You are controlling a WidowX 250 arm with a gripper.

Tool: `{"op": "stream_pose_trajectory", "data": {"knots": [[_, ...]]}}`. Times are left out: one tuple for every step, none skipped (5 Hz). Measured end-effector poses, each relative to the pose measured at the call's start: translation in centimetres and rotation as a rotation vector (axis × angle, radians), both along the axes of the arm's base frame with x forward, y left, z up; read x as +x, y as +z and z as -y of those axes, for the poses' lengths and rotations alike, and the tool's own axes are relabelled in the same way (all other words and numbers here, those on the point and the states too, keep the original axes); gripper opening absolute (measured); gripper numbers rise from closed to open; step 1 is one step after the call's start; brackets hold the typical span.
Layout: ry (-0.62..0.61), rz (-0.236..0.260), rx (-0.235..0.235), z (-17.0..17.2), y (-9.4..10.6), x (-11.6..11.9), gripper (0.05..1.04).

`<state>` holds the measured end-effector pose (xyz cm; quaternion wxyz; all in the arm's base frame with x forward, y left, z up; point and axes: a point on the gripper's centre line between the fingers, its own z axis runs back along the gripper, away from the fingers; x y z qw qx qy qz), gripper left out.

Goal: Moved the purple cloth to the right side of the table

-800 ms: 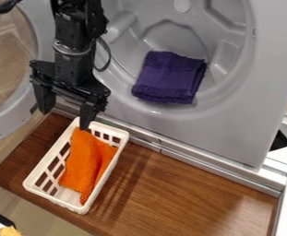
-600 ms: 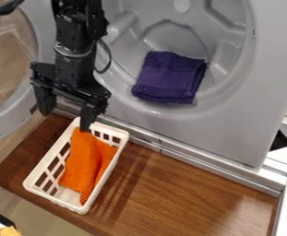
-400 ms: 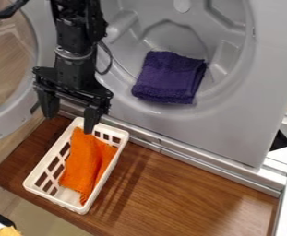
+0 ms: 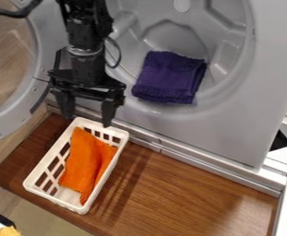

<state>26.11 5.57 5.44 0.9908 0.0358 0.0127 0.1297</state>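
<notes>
The black gripper (image 4: 88, 118) hangs at the upper left, over the back end of the white basket, open with nothing between its fingers. A folded purple cloth (image 4: 170, 77) lies inside the grey drum of the machine, to the right of the gripper and apart from it. Below the machine's opening is the brown wooden table (image 4: 188, 198).
On the table's left part stands a white slotted basket (image 4: 32, 189) holding an orange cloth (image 4: 82, 161). The machine's round door (image 4: 44, 55) hangs at the left, behind the arm. A metal ledge (image 4: 201, 162) runs along the table's back edge.
The gripper has shifted to the right and turned slightly, with its fingers still apart. Both cloths and the basket have stayed where they were.
</notes>
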Motion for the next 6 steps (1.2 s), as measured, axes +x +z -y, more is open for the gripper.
{"op": "stream_pose_trajectory", "data": {"knots": [[0.006,0.024,-0.01,0.1,-0.3,2.5,0.999],[0.0,0.07,-0.016,0.5,-0.3,4.8,0.999],[0.008,0.08,-0.03,0.6,-0.1,5.9,0.999],[0.009,0.129,-0.068,1.1,0.5,7.3,0.999],[0.009,0.142,-0.116,1.8,0.1,8.2,0.999],[0.015,0.148,-0.127,2.0,0.2,8.3,0.999]]}}
